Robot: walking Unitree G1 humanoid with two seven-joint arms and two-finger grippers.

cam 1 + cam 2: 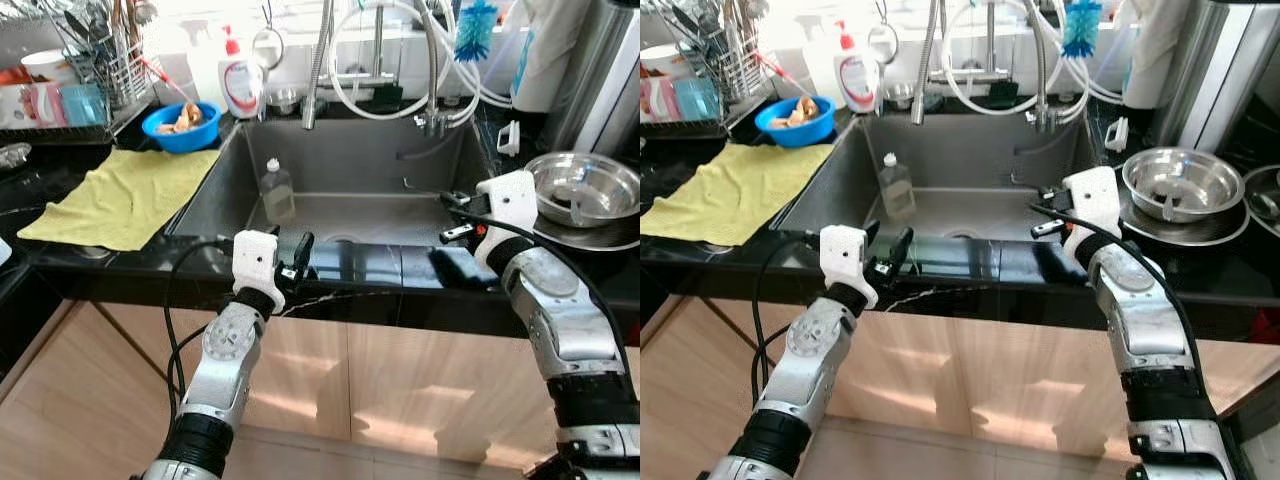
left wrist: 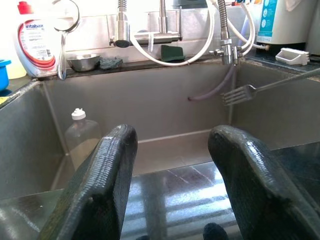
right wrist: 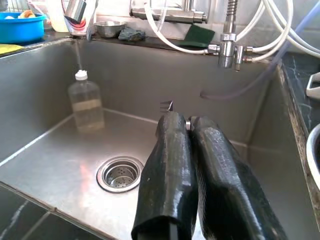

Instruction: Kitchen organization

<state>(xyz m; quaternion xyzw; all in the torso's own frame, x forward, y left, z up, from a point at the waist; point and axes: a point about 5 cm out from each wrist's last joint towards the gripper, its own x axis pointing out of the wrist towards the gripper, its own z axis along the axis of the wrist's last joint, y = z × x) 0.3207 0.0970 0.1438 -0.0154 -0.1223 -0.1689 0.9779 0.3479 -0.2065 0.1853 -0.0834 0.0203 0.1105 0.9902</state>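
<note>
- Holding a fork [image 2: 245,92], the right gripper [image 3: 187,122] is seen above the right side of the sink [image 1: 350,165]; its fingers are pressed together on the handle, and the tines are pointed over the basin.
- The left gripper [image 1: 300,255] is kept at the front edge of the sink, its fingers [image 2: 100,180] spread apart with nothing between them.
- A clear bottle [image 1: 277,190] is stood inside the sink, against the left wall.
- A steel bowl [image 1: 585,190] is placed right of the sink, and a yellow cloth [image 1: 125,195] is laid left of it.
</note>
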